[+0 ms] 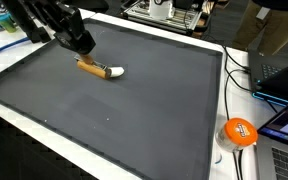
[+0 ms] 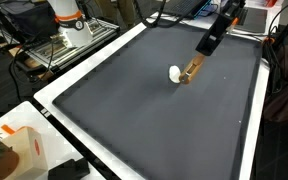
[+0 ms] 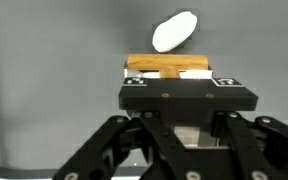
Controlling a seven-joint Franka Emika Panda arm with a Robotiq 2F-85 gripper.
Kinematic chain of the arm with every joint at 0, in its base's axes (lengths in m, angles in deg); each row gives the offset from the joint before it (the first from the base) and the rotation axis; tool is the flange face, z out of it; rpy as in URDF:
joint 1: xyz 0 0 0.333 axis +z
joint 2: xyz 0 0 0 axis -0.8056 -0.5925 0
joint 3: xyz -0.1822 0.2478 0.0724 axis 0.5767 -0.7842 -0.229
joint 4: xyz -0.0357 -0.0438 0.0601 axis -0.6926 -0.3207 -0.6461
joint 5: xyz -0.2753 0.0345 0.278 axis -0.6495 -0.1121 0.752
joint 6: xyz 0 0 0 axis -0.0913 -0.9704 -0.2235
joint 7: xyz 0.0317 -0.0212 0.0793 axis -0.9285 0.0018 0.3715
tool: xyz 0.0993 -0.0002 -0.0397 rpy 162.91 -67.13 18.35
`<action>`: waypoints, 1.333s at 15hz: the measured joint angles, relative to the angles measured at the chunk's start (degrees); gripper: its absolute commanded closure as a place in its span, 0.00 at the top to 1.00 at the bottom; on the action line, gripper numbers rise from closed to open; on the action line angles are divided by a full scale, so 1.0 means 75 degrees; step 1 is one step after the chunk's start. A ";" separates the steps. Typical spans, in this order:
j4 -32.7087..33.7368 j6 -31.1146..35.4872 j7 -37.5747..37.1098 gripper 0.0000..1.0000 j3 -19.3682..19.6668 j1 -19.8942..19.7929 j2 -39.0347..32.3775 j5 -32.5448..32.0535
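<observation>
The fingers (image 3: 134, 78) are closed on the wooden handle of a tool (image 1: 100, 69). It is held well above the dark desk mat (image 1: 134, 120), in the upper left of an exterior view. A separate white lump lies on the mat beyond the fingertips.

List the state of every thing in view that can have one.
Black gripper: shut on the tool's wooden handle.
Wooden-handled tool: gripped, held near-level well above the mat.
Dark grey mat: spread flat.
Orange round object: untouched, beside the mat.
</observation>
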 measured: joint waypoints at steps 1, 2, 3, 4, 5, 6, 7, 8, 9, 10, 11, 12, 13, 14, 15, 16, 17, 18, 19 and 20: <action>0.0117 -0.0067 0.0037 0.22 -0.0001 -0.0004 -0.0084 0.0005; 0.0238 -0.0155 0.0073 0.22 -0.0003 -0.0004 -0.0172 0.0005; 0.0362 -0.0248 0.0103 0.22 -0.0008 0.0000 -0.0257 0.0005; 0.0478 -0.0349 0.0124 0.22 -0.0016 0.0007 -0.0339 0.0005; 0.0607 -0.0466 0.0136 0.22 -0.0029 0.0016 -0.0425 0.0005; 0.0734 -0.0585 0.0138 0.22 -0.0043 0.0029 -0.0509 0.0005; 0.0877 -0.0734 0.0138 0.22 -0.0060 0.0044 -0.0609 0.0005; 0.1001 -0.0845 0.0138 0.22 -0.0077 0.0055 -0.0691 0.0005; 0.1121 -0.0939 0.0138 0.22 -0.0098 0.0064 -0.0776 0.0006; 0.1238 -0.1004 0.0138 0.22 -0.0122 0.0070 -0.0860 0.0011; 0.1355 -0.1031 0.0138 0.22 -0.0139 0.0078 -0.0942 0.0011; 0.1459 -0.1043 0.0138 0.22 -0.0144 0.0091 -0.1022 0.0011; 0.1567 -0.1054 0.0138 0.22 -0.0147 0.0103 -0.1098 0.0011; 0.1654 -0.1064 0.0138 0.22 -0.0149 0.0112 -0.1168 0.0011; 0.1743 -0.1075 0.0138 0.22 -0.0148 0.0120 -0.1233 0.0010; 0.1821 -0.1092 0.0138 0.22 -0.0149 0.0127 -0.1294 0.0010; 0.1880 -0.1125 0.0142 0.22 -0.0148 0.0132 -0.1344 0.0009; 0.1940 -0.1187 0.0145 0.22 -0.0148 0.0138 -0.1390 0.0007; 0.1998 -0.1256 0.0146 0.22 -0.0148 0.0145 -0.1436 0.0007; 0.2032 -0.1300 0.0146 0.22 -0.0148 0.0153 -0.1468 0.0007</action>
